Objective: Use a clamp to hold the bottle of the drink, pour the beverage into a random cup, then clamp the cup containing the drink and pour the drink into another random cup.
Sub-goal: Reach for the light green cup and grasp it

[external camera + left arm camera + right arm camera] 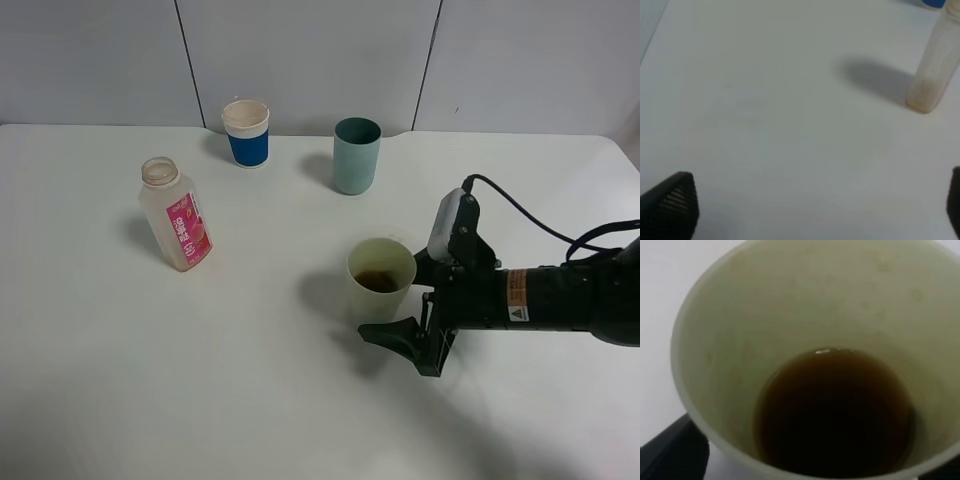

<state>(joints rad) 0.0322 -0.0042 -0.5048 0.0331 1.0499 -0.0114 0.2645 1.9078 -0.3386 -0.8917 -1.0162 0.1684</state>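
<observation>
Pale-green plastic cup [381, 278] of dark brown drink sits between the right gripper's [395, 300] black jaws, whether clamped cannot be told; left gripper [812, 207] gapes wide near the pink-labelled translucent bottle [178, 215].

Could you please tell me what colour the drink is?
The drink is dark brown, clearest in the right wrist view.

free: table [150, 400] front-left | blocked: bottle [178, 215], blue cup [246, 133], teal cup [356, 155] at back

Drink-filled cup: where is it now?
In the exterior high view, the pale cup is right of centre, between the right gripper's fingers, near the teal cup.
</observation>
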